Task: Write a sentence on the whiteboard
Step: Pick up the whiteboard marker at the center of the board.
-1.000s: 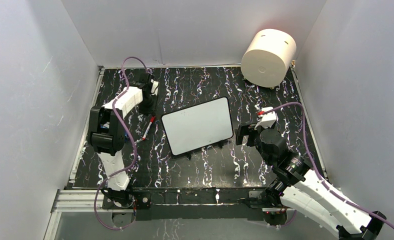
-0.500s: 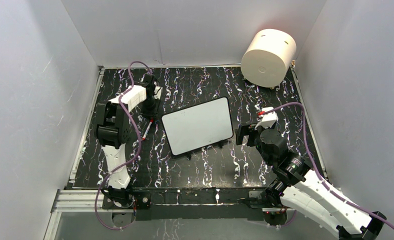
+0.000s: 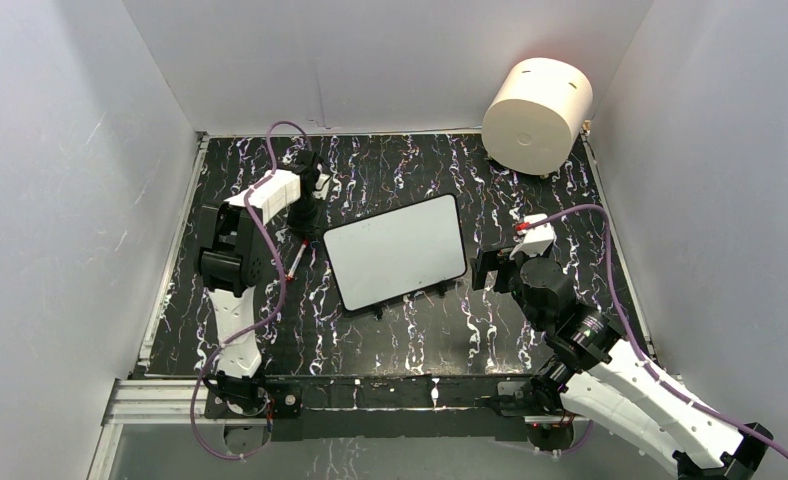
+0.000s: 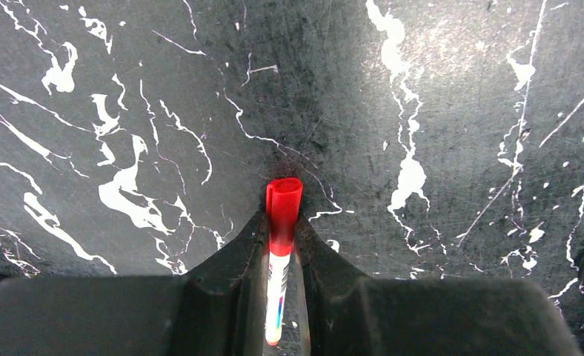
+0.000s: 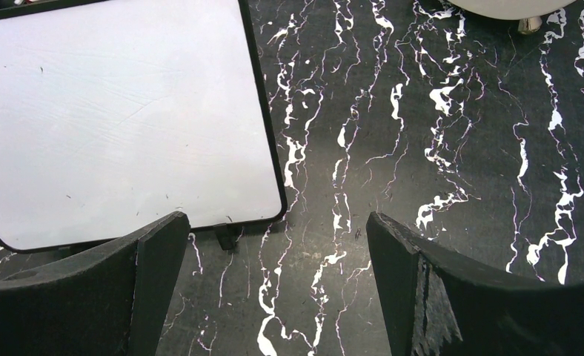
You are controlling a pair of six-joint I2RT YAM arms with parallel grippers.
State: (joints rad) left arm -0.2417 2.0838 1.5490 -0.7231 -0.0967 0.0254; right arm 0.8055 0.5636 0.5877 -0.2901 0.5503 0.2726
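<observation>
Top external view: the one container-like thing is a cream cylinder in the far right corner of the black, white-veined desk. It is tilted so a flat closed end faces up and toward the camera. Whether anything lies inside cannot be told.

The whiteboard lies flat near the middle of the desk, between the two arms and well apart from the cylinder. It is turned askew, so its right end sits farther back than its left. It has a thin black rim, rounded corners and small black feet along its near edge. In the right wrist view the whiteboard is plain white, with only a few faint grey scuffs and specks.

The left tool is down at the desk just left of the whiteboard's far left corner. A marker slants out from under it toward the arm base. In the left wrist view the left tool is closed on the marker. Both dark fingers press against its red cap, and the white barrel runs back between them.

The right tool hovers just right of the whiteboard's near right corner. In its own view the right tool is spread wide and holds nothing.
</observation>
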